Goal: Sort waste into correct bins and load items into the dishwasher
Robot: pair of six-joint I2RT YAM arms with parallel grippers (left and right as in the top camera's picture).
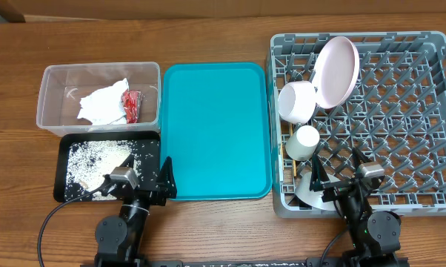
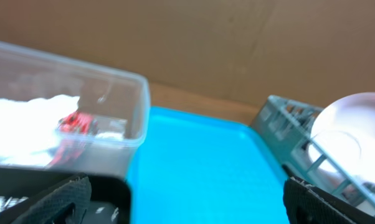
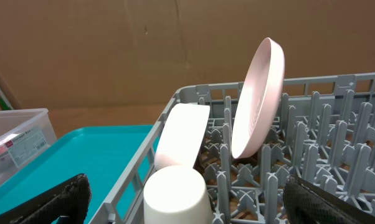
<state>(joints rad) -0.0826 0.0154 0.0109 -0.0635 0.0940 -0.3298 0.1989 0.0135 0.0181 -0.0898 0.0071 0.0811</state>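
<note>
Two bins sit on the left of the wooden desk (image 1: pixel 15 148): a clear plastic tub (image 1: pixel 51 98) at the back and a shallow black tray (image 1: pixel 63 172) just in front of it. A flat teal serving tray (image 1: pixel 215 130) lies bare between them and the grey dish rack (image 1: pixel 401 104) on the right, its long axis running front to back. A crumpled white napkin (image 1: pixel 101 105) lies inside the tub with the small red wrapper (image 1: pixel 132 106) touching its right side. Loose rice grains (image 1: pixel 97 157) are scattered across the black tray. In the rack's back left corner the pale pink plate (image 1: pixel 335 72) stands on edge among the pegs and tilts to the right. The white bowl (image 1: pixel 297 101) leans on its side just left of it, against the rack's left wall. The small white cup (image 1: pixel 303 141) stands mouth down right in front of the bowl. Both arms are low at the near edge of the desk and point away toward the back. The left tool (image 1: pixel 138 184) hovers over the near right corner of the black tray and the near left corner of the teal tray. Its jaws are spread wide and hold nothing. The right tool (image 1: pixel 335 172) hangs over the rack's near left part, just in front of the cup. Its jaws are likewise spread wide and empty, with rack pegs showing between them.
</note>
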